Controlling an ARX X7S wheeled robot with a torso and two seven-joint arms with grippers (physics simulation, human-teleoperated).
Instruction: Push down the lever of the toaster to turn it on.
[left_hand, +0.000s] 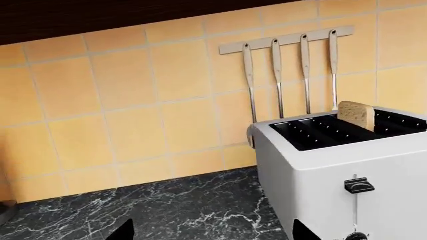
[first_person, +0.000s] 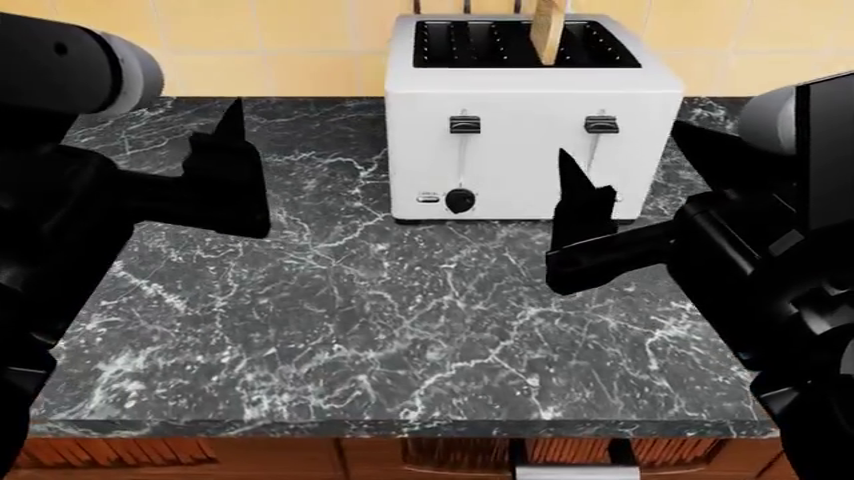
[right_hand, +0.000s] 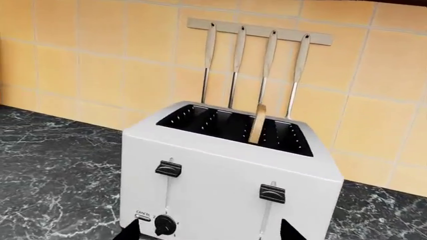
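The white four-slot toaster (first_person: 534, 150) stands at the back of the counter with a slice of bread (first_person: 547, 30) in a right-hand slot. The lever (first_person: 601, 125) is the right-hand dark tab, up at the top of its slot; it also shows in the right wrist view (right_hand: 272, 193). The left-hand tab (first_person: 465, 125) is up too. My right gripper (first_person: 625, 150) is open and empty, just in front of the toaster's right half, and in the right wrist view (right_hand: 210, 232) it faces the toaster. My left gripper (first_person: 230, 150) is open and empty, well left of the toaster (left_hand: 347, 165).
A round black knob (first_person: 459, 200) sits under the left tab; my right finger hides the other. A rail with several utensils (right_hand: 257, 31) hangs on the tiled wall behind. The black marble counter (first_person: 374, 320) extends forward to its front edge.
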